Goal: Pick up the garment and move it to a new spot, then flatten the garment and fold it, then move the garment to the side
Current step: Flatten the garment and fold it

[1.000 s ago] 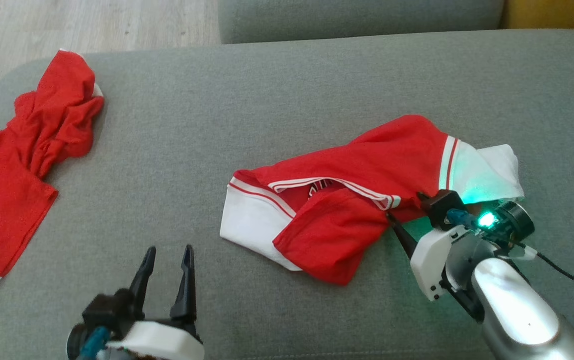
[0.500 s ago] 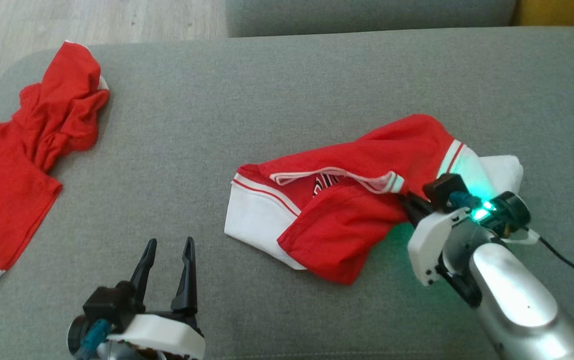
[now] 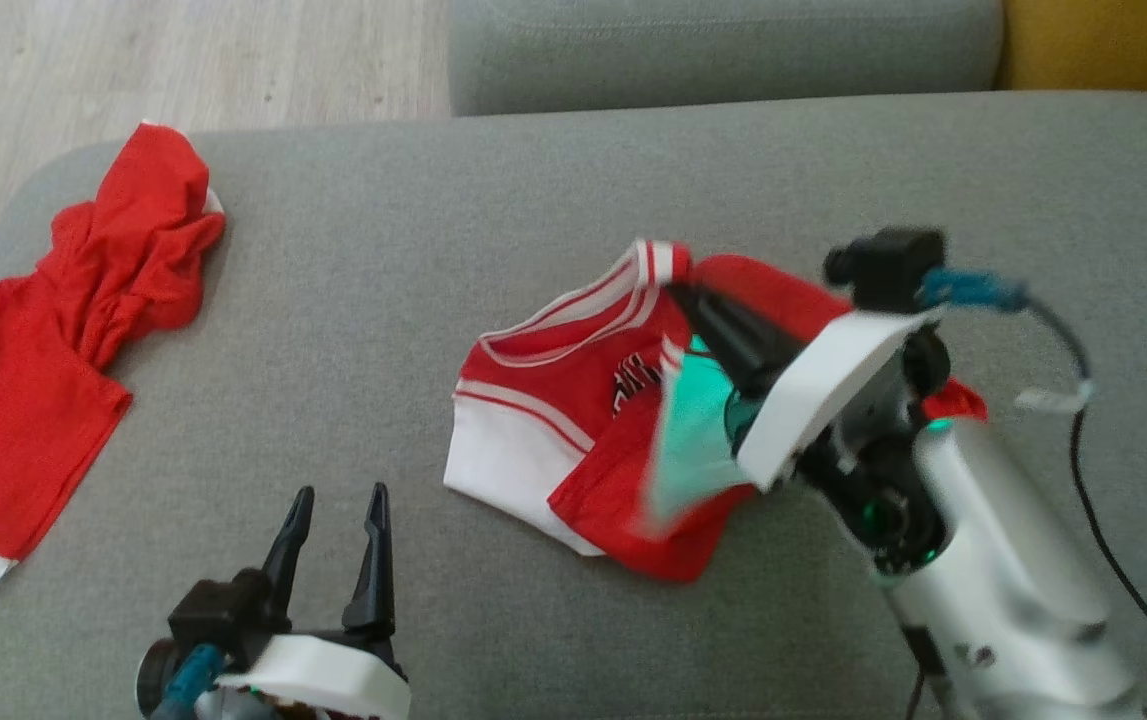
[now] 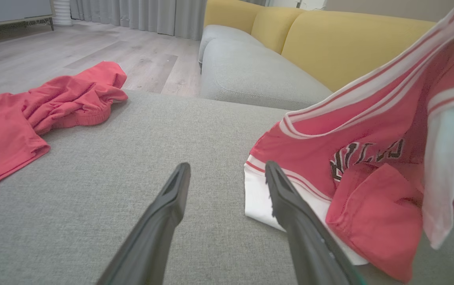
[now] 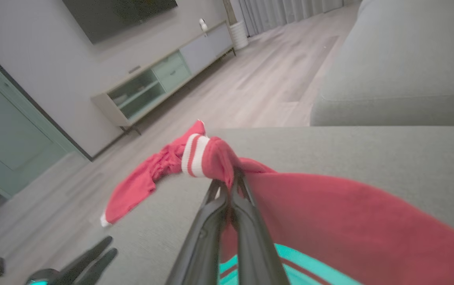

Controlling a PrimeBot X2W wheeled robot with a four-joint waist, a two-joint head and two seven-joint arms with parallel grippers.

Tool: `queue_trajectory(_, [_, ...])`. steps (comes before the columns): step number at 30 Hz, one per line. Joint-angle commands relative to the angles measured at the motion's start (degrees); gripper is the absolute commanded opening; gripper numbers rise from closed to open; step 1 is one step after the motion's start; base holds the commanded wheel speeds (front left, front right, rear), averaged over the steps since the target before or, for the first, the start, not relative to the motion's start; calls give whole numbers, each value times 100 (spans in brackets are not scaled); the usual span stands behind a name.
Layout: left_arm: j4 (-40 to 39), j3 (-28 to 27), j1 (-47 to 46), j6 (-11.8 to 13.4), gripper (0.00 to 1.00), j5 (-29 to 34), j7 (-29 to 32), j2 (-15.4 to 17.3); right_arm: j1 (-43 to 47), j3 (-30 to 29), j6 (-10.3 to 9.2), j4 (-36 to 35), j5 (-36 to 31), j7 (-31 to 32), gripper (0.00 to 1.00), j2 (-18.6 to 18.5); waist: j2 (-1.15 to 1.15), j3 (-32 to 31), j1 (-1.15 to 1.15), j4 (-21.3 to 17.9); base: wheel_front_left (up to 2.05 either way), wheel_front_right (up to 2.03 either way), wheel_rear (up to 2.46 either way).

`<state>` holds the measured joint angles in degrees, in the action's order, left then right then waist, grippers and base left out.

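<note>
Right fingers: I see the right gripper [image 5: 230, 180] clenched tight on a bunched, white-striped edge of the garment [image 3: 553, 400], with that fold lifted off the surface.
Left fingers: the left gripper [image 3: 338, 495] is spread wide with nothing between the tips. It sits low at my near left, close to the garment's white corner but apart from it.
Garment position: it is at mid-cushion, in front of me and slightly right. The near-left part lies on the fabric and the far-right part hangs from the pinch.
Surface: a grey woven cushion [image 3: 383, 250], broad and flat with a rounded corner at far left.
Other cloth: a second red garment [image 3: 63, 350] lies crumpled at the cushion's left end, well apart.
Room: beyond the cushion there is a grey sofa seat [image 4: 250, 79], a yellow backrest [image 4: 329, 43] and pale wood floor [image 3: 183, 60]. The right wrist view shows a low cabinet [image 5: 159, 83] along the wall.
Long axis: it runs left-right across my head view and slopes upward to the pinched end.
Pointing: the white hem corner points to my near left, and the dark chest lettering faces up, partly folded over.
</note>
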<state>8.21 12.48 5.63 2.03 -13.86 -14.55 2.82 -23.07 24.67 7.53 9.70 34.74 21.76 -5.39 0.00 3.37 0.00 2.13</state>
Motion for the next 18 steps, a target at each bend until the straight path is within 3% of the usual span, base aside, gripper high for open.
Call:
queue_trajectory(1, [-149,-145,-151,28,100,-34,-45,6,-372,-67,-4,-358,164,101,0,152,0,-51,0,-16,0,0,0])
queue_trajectory(4, [-130,-104,-119,30,100,-56,-45,6,-524,-343,-4,-616,568,342,0,237,0,-149,0,-15,0,0,0])
queue_trajectory(9, [-86,-18,-43,26,100,-91,-45,6,-843,-743,-4,-249,2268,58,0,248,0,-325,0,51,0,0,0])
queue_trajectory(15, [-66,14,32,17,100,-100,-45,6,-1808,-1263,-4,1866,3225,-724,0,250,0,-404,0,169,0,0,0])
queue_trajectory(16, [-72,3,53,14,100,-94,-45,6,-2191,-1383,-4,2741,3330,-981,0,250,0,-388,0,193,0,0,0])
queue_trajectory(18, [-73,-2,55,4,100,-81,-45,6,-2589,-1523,-4,3654,3262,-1287,0,250,0,-331,0,216,0,0,0])
